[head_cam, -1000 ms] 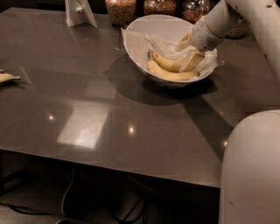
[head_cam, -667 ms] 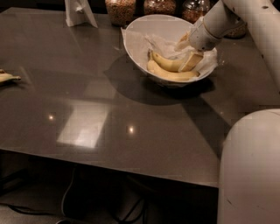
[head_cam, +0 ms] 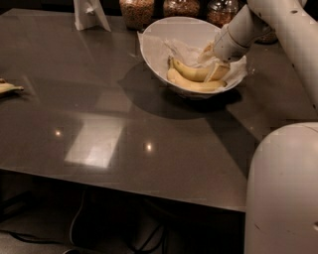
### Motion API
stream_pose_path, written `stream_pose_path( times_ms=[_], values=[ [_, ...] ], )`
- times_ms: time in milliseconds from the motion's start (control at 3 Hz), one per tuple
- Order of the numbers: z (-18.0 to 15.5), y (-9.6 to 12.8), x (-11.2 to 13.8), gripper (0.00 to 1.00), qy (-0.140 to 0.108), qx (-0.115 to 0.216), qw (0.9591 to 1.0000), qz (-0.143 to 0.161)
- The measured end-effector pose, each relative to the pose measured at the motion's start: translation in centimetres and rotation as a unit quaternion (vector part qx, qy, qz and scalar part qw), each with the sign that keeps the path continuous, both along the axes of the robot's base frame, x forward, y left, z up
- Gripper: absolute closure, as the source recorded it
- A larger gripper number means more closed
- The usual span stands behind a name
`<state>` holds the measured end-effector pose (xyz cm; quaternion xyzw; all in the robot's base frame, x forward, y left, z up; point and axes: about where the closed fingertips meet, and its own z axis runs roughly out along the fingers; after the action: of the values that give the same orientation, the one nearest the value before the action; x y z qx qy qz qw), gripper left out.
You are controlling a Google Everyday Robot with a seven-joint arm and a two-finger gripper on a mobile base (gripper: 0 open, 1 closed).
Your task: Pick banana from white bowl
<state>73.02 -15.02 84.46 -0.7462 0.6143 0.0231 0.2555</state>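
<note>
The white bowl (head_cam: 153,52) sits tilted at the back right of the dark table, lined with crumpled white paper (head_cam: 183,49). Two bananas lie in it. The plump, curved yellow banana (head_cam: 191,72) is the upper one. A paler, longer banana (head_cam: 195,86) lies below it. My gripper (head_cam: 214,67) reaches down into the bowl from the right and is at the curved banana's right end, hiding that end. The white arm (head_cam: 258,25) comes in from the top right.
Three glass jars (head_cam: 136,11) (head_cam: 181,7) (head_cam: 222,11) stand behind the bowl. A white stand (head_cam: 89,14) is at the back left. A small banana piece (head_cam: 7,88) lies at the table's left edge. My white body (head_cam: 283,193) fills the lower right.
</note>
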Motion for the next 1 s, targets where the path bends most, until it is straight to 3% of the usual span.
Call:
stream_pose_path(
  times_ms=[333, 1000],
  values=[
    [-1.17, -0.34, -0.5, 0.48, 0.019, -0.024, 0.9995, 0.002],
    [-1.18, -0.78, -0.74, 0.9, 0.025, -0.045, 0.9987, 0.0]
  ],
)
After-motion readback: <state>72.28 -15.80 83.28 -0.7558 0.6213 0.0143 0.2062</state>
